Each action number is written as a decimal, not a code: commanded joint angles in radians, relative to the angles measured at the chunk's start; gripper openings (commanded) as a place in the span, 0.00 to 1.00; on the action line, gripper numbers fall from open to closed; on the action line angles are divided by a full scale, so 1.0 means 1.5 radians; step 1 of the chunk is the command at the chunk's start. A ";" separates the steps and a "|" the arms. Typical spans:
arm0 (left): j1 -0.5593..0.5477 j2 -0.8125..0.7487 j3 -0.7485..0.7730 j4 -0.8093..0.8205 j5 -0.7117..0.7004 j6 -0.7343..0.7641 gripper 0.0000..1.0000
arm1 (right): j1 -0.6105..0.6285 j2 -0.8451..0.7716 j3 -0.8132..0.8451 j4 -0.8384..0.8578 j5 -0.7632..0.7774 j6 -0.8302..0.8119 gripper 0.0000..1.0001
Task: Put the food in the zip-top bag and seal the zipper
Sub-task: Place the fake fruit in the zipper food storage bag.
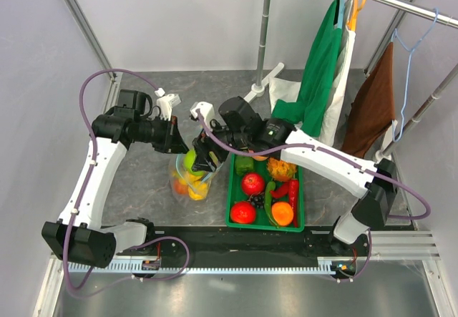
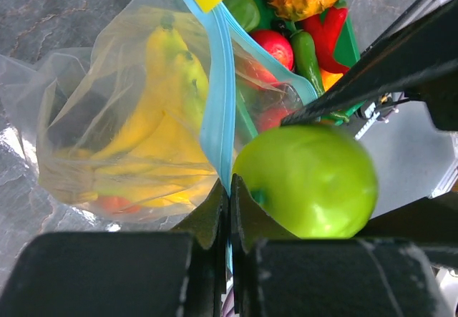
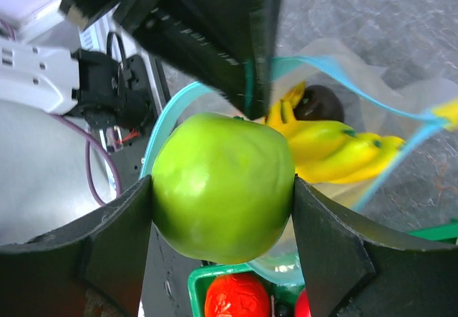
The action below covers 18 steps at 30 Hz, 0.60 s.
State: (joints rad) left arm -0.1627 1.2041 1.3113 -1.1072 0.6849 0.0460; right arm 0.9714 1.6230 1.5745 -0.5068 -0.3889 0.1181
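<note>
Right wrist view: zip-top bag [image 3: 418, 95] is gaping just under and past the right gripper [image 3: 223, 188], which is clamping the green apple [image 3: 215, 167] at the mouth. Left gripper [image 2: 229, 199] is pinching the zipper [image 2: 215, 102] tight, its strip running straight away from that pincer. No labels or writing are showing.
</note>
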 commanded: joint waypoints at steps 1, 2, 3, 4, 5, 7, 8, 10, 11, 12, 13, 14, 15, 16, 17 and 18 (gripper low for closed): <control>-0.001 0.001 0.006 0.014 0.044 -0.011 0.02 | 0.035 -0.002 -0.011 0.019 -0.002 -0.051 0.59; -0.001 0.000 0.007 0.014 0.045 -0.010 0.02 | 0.042 -0.003 -0.016 0.013 -0.002 -0.063 0.62; -0.001 0.000 0.008 0.014 0.052 -0.009 0.02 | 0.053 -0.005 -0.018 0.002 0.004 -0.073 0.68; -0.001 0.000 0.008 0.015 0.056 -0.008 0.02 | 0.060 -0.008 -0.018 -0.003 0.007 -0.099 0.78; -0.001 0.002 0.006 0.014 0.062 -0.009 0.02 | 0.065 -0.010 -0.015 -0.007 0.011 -0.109 0.82; -0.001 0.002 0.007 0.011 0.067 -0.003 0.02 | 0.068 -0.013 0.007 -0.019 0.026 -0.123 0.97; -0.001 0.001 0.008 0.010 0.070 -0.002 0.02 | 0.068 -0.012 0.016 -0.032 0.035 -0.126 0.98; -0.001 0.003 0.011 0.003 0.072 0.004 0.02 | 0.067 -0.018 0.044 -0.042 0.063 -0.133 0.98; 0.000 0.004 0.013 0.002 0.076 0.005 0.02 | 0.064 -0.022 0.052 -0.046 0.072 -0.133 0.98; 0.000 0.005 0.013 0.000 0.078 0.009 0.02 | 0.059 -0.032 0.055 -0.045 0.077 -0.132 0.98; 0.000 0.007 0.014 -0.001 0.079 0.008 0.02 | 0.056 -0.036 0.061 -0.044 0.096 -0.128 0.98; 0.000 0.008 0.014 -0.001 0.084 0.008 0.02 | 0.044 -0.038 0.065 -0.049 0.106 -0.125 0.98; 0.000 0.009 0.014 -0.002 0.086 0.011 0.02 | 0.034 -0.042 0.068 -0.050 0.117 -0.118 0.98; 0.000 0.009 0.016 -0.003 0.088 0.010 0.02 | 0.021 -0.044 0.067 -0.051 0.121 -0.103 0.98; 0.000 0.011 0.019 -0.003 0.088 0.008 0.02 | -0.007 -0.046 0.068 -0.062 0.126 -0.080 0.98; 0.000 0.011 0.019 -0.004 0.088 0.009 0.02 | -0.021 -0.051 0.066 -0.069 0.135 -0.050 0.98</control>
State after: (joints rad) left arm -0.1638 1.2205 1.3113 -1.1175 0.7624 0.0463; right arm 1.0275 1.6043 1.6295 -0.5842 -0.2691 -0.0444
